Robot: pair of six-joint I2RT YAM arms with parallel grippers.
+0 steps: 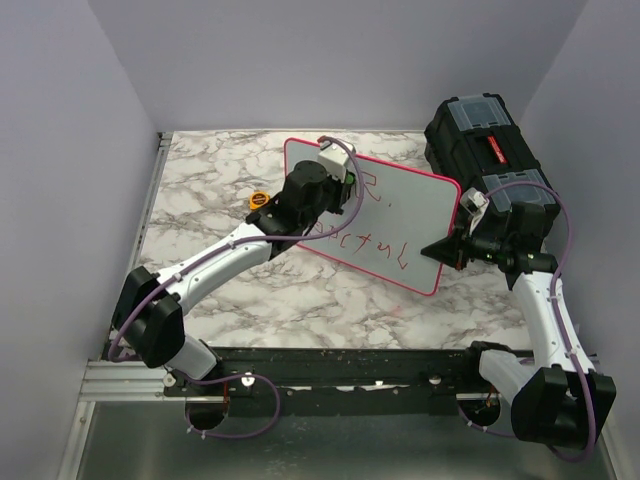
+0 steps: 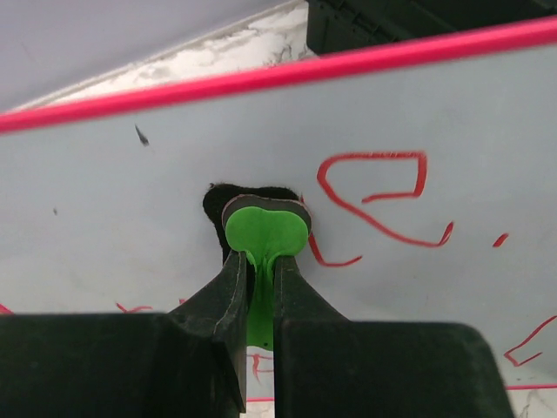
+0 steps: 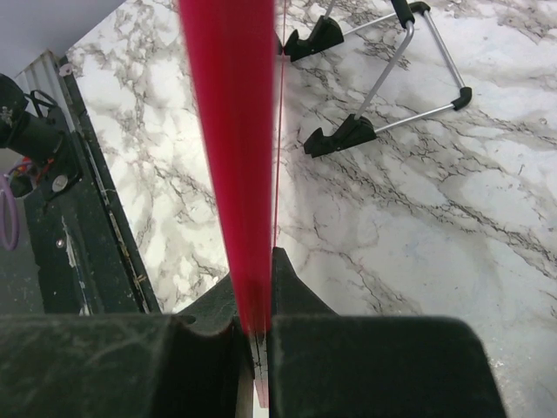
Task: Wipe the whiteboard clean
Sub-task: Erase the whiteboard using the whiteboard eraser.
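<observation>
The whiteboard (image 1: 420,215) has a thin pink-red rim and stands tilted mid-table, with red marker lettering (image 1: 375,245) on its face. My left gripper (image 1: 345,183) is shut on a green-handled eraser (image 2: 265,228). The eraser's black pad presses on the board (image 2: 130,192) just left of a red scrawl (image 2: 374,187). My right gripper (image 1: 450,245) is shut on the board's right edge. In the right wrist view the pink rim (image 3: 226,131) runs edge-on between the fingers (image 3: 287,279). Beyond them are the board's black feet (image 3: 335,139) on a wire stand.
A black toolbox (image 1: 485,140) sits at the back right, close behind the board's corner. A small orange-yellow round object (image 1: 258,199) lies on the marble table (image 1: 300,300) beside the left arm. Grey walls close in the left, back and right sides.
</observation>
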